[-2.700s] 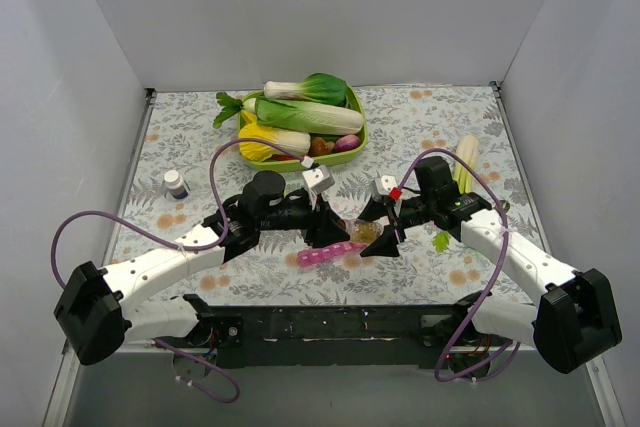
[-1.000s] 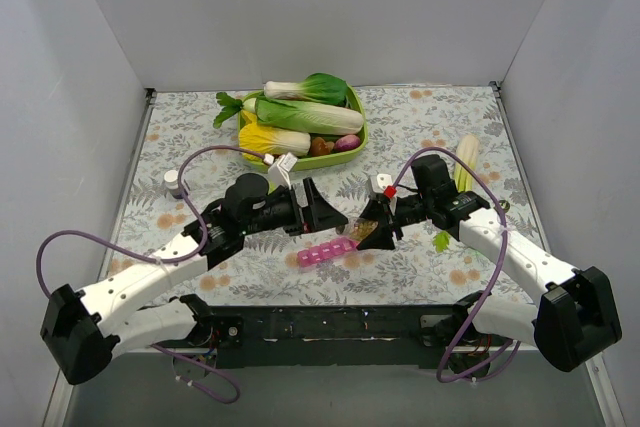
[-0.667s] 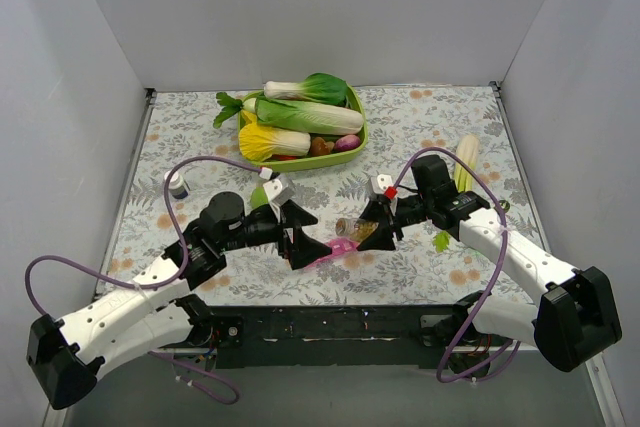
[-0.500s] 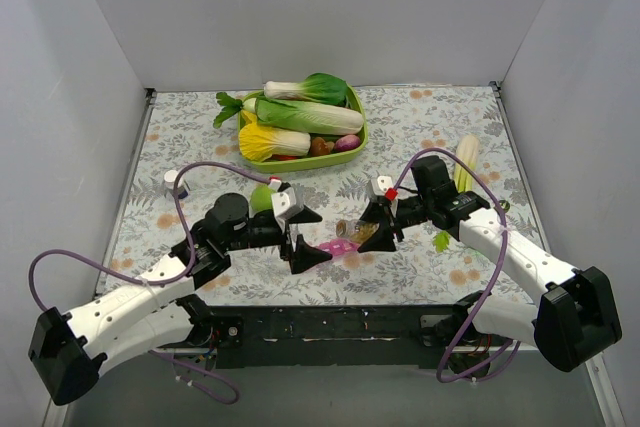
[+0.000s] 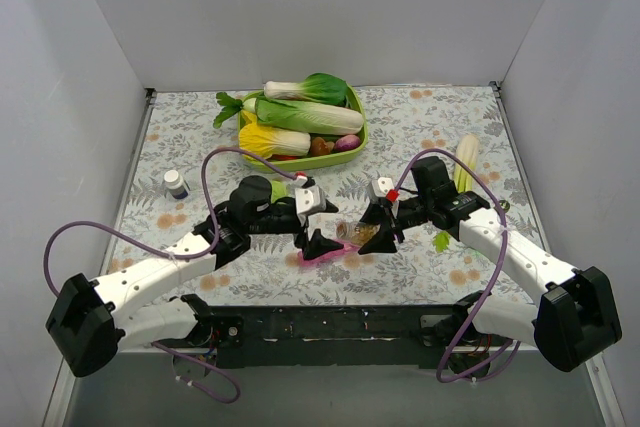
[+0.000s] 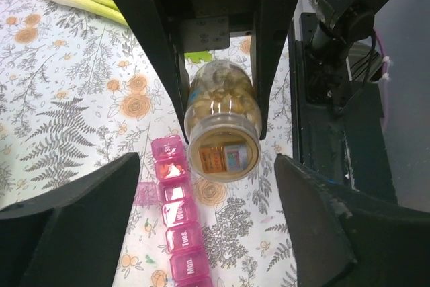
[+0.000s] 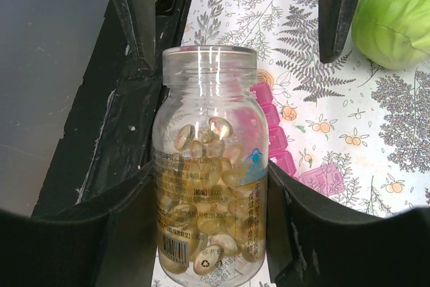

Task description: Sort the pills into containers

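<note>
Unscrewing the bottle's cap is judged underway: pills (image 7: 208, 220) are held in a bottle (image 7: 209, 99) clamped by the right claw (image 5: 378, 233) beside the pink organiser (image 6: 176, 213) by the worktop's (image 5: 430, 122) near edge, left claw (image 5: 316, 239) spread empty; tilting over a compartment is needed.

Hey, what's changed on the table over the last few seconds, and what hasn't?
The left gripper pulled back to the left, then returned open to the mouth of the pill bottle, holding nothing. The right gripper kept holding that bottle. The pink organiser strip, vegetable tray and small white bottle stayed put.
</note>
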`<state>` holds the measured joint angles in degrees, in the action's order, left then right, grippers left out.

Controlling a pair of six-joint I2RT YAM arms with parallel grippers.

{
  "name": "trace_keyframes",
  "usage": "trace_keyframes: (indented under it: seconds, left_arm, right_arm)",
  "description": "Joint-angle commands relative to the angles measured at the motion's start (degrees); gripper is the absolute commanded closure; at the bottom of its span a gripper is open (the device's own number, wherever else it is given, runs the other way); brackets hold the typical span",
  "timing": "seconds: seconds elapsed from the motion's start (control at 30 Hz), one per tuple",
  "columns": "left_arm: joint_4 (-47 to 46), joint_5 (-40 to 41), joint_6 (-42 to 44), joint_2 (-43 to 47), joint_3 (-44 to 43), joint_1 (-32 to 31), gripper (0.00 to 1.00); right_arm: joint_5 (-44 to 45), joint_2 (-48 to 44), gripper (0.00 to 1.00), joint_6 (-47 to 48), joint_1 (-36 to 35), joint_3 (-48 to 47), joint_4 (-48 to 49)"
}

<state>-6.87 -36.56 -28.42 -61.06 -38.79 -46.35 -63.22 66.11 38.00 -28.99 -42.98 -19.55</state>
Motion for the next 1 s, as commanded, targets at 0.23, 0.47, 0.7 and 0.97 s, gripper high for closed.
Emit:
trace_keyframes:
  seconds: [0.23, 0.47, 0.7, 0.97]
  left_arm:
    - [-1.56, -4.93, -3.91, -3.45, -4.63, -0.59, 0.63]
    - [2.29, 1.48, -19.1, -4.51, -6.74, -0.59, 1.0]
    - [5.81, 12.46, -57.75, -4.16, -8.15, -0.59, 1.0]
    - [8.9, 14.76, -81.79, -3.54, -8.06, -0.67, 1.0]
  right_arm:
    - [-1.82, -1.07, 0.99, 0.67, -0.1, -0.79, 0.65]
    - [-0.5, -1.24, 0.99, 0.59, -0.1, -0.61, 0.92]
    - [3.19, -1.42, 0.99, -1.08, -0.01, -0.35, 2.5]
    - [3.89, -1.68, 0.99, -2.14, 0.08, -0.17, 3.38]
